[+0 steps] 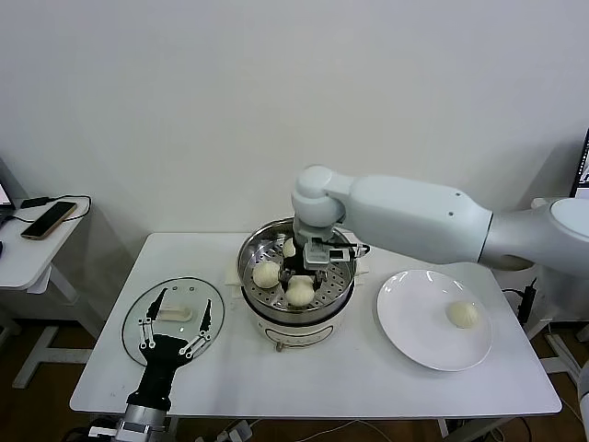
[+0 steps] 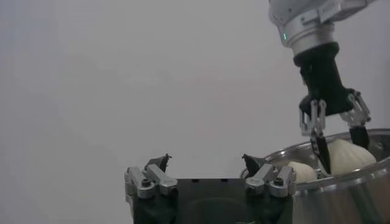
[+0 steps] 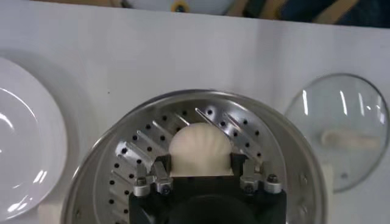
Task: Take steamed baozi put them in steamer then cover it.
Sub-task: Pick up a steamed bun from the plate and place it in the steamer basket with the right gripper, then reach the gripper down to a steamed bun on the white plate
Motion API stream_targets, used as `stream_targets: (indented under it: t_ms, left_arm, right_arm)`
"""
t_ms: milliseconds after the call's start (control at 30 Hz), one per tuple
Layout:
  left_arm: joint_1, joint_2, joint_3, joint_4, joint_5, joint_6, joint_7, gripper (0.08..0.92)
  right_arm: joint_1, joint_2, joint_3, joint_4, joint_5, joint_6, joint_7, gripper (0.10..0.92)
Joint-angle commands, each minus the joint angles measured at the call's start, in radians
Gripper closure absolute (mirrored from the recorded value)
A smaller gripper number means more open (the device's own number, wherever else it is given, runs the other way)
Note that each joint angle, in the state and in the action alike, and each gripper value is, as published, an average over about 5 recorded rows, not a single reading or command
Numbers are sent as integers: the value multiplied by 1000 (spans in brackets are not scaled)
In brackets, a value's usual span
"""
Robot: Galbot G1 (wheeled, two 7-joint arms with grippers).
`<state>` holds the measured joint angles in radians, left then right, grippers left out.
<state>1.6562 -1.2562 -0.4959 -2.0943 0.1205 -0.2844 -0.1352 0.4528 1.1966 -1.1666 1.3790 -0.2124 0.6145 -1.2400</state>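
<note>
Steamer point(image 1: 296, 276) mid-table: 3 baozi point(image 1: 266, 273) in. R gripper point(image 1: 301, 273) inside, fingers straddling a bun, grip unclear. 1 baozi left on plate point(image 1: 414, 331). Cover point(image 1: 174, 318) still off, L gripper point(image 1: 169, 330) wide open, empty, above it.

right tool point(image 1: 301, 273) in head view: fingertips hidden behind baozi inside steamer point(image 1: 250, 250); cannot tell if fingers touch bun. third baozi at steamer's rear point(image 1: 289, 247) mostly hidden by tool body. right wrist view: tool's fingertips cut off by own housing; baozi between fingers point(image 3: 200, 146), lower part hidden. plate point(image 3: 24, 158) and cover point(image 3: 341, 137) cut by picture edges. left wrist view: steamer point(image 2: 341, 182) cut at edge; left tool point(image 2: 204, 167) base cut at bottom.
</note>
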Motion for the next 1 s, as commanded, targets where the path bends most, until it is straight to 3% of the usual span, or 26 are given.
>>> stream_targets:
  t_ms: [33, 233, 400, 567, 767, 1000]
  left_arm:
    - [0, 2, 0, -3, -2, 1, -2, 177]
    - [1, 4, -1, -3, -3, 0, -4, 177]
    - [2, 4, -2, -3, -3, 0, -5, 177]
    - [1, 4, 0, -7, -3, 3, -4, 177]
    - [1, 4, -1, -13, -2, 6, -3, 177]
    - [2, 7, 1, -18, 0, 8, -2, 177]
  right_arm:
    - [-65, 29, 15, -2, -111, 41, -3, 356]
    - [-74, 30, 20, -10, -135, 19, 9, 324]
    - [-63, 22, 33, 1, -129, 1, 6, 238]
    - [-6, -27, 89, 27, -34, -58, -47, 204]
    - [57, -184, 201, 5, 135, -270, -195, 203]
    - [64, -404, 255, -190, 317, -609, -192, 203]
